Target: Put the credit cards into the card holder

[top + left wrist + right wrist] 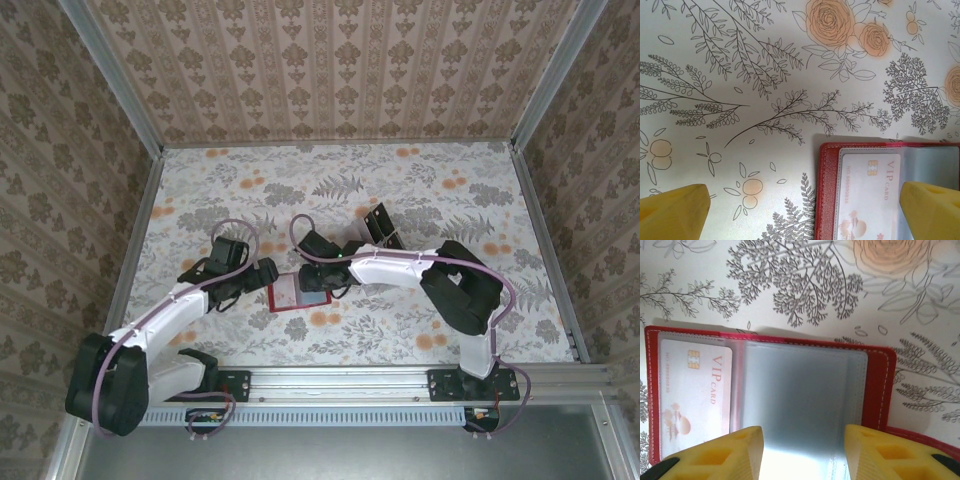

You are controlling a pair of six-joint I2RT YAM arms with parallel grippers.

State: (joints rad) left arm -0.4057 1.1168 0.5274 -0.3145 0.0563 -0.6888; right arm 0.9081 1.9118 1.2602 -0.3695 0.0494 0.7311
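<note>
The red card holder lies open on the flowered table between both grippers. Its left pocket holds a white VIP card, and its right half shows clear sleeves over a glossy grey-blue sheet. My right gripper hovers over those sleeves, fingers half apart, with nothing clearly clamped. My left gripper stands wide open across the holder's left edge, one yellow fingertip above the sleeve. A black-and-white box-like stand sits farther back, right of the holder.
Patterned walls close in the table on three sides. A metal rail runs along the near edge with both arm bases on it. The right arm's elbow bulks at the right.
</note>
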